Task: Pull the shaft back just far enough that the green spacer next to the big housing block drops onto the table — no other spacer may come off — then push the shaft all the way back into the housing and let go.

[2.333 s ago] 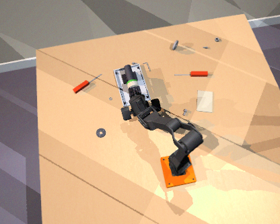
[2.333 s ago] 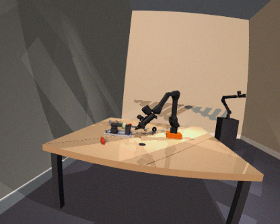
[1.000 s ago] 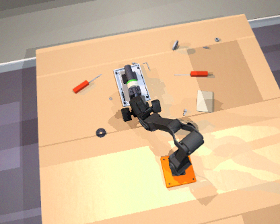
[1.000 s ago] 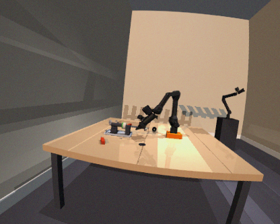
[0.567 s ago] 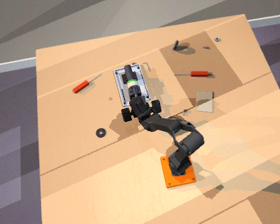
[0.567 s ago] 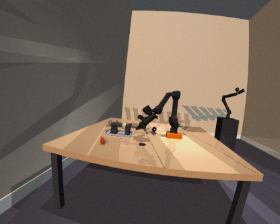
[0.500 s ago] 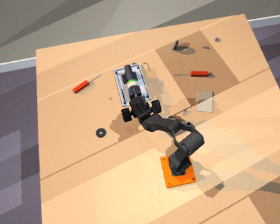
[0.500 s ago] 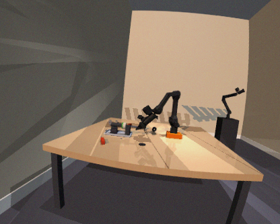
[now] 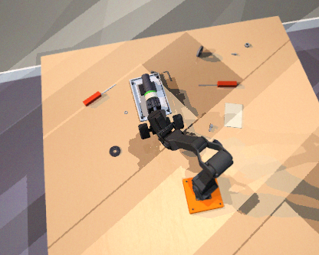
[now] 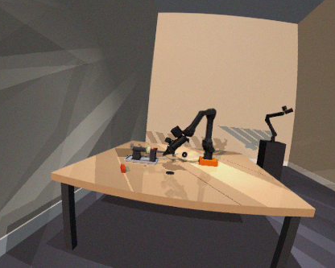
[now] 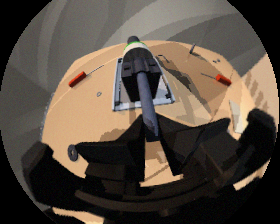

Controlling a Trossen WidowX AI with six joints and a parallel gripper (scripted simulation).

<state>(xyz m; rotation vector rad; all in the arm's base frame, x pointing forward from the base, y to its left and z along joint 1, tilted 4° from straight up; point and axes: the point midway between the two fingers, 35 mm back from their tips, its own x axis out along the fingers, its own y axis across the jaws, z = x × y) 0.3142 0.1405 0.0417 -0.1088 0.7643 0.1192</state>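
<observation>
The green spacer (image 9: 150,93) (image 10: 146,150) (image 11: 134,44) is a thin ring up on the shaft line, against the dark housing (image 9: 146,83) (image 10: 137,154). A wider cream spacer (image 9: 151,94) (image 10: 149,150) sits beside it on the arm's side. A dark bearing block (image 10: 153,155) stands nearer the arm. The grey shaft (image 11: 145,97) (image 10: 159,152) sticks out of that block towards my gripper (image 11: 148,116) (image 10: 165,154), which is shut on the shaft's free end. Other spacers are hidden or too dark to tell. The shaft inside the rings is hidden.
A pale base tray (image 9: 133,97) (image 11: 115,95) carries the blocks. Red screwdrivers (image 9: 92,98) (image 9: 227,83) lie either side. A black washer (image 9: 111,151) (image 10: 170,173) lies front left. An upright disc (image 9: 199,51), hex key (image 9: 169,75) and white card (image 9: 233,116) are to the right.
</observation>
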